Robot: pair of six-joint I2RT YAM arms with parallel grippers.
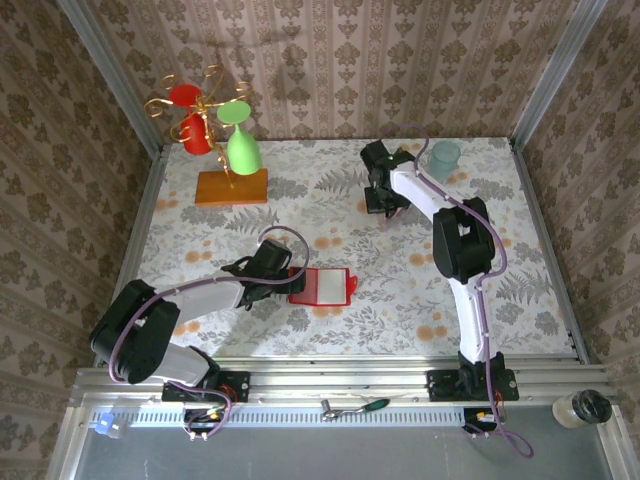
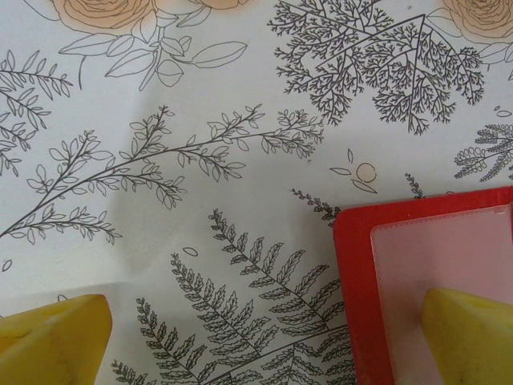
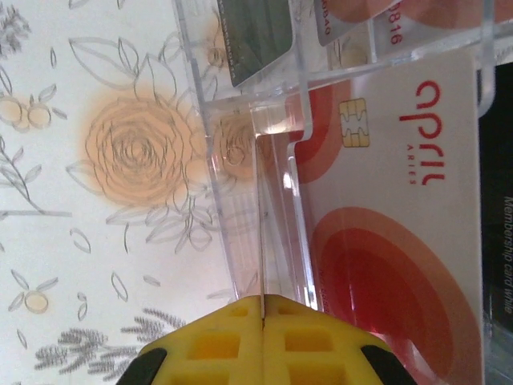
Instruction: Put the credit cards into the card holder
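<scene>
The card holder (image 1: 322,285) lies open and flat on the flowered tablecloth, bright red with a pale inner pocket (image 2: 449,257). My left gripper (image 1: 285,280) hovers open at its left edge, one yellow finger (image 2: 473,337) over the pocket and the other (image 2: 52,341) over bare cloth. At the back, my right gripper (image 1: 383,205) reaches into a clear plastic rack (image 3: 232,160). Its jaws (image 3: 263,298) are shut on the thin edge of a credit card (image 3: 262,224) standing in the rack. Beside it stands another credit card (image 3: 401,200), pale with red round marks and a chip.
An orange block (image 1: 232,187) carries a gold stand with a red cup (image 1: 192,120) and a green cup (image 1: 243,150) at the back left. A teal cup (image 1: 445,158) stands at the back right. Patterned walls close in the table on three sides.
</scene>
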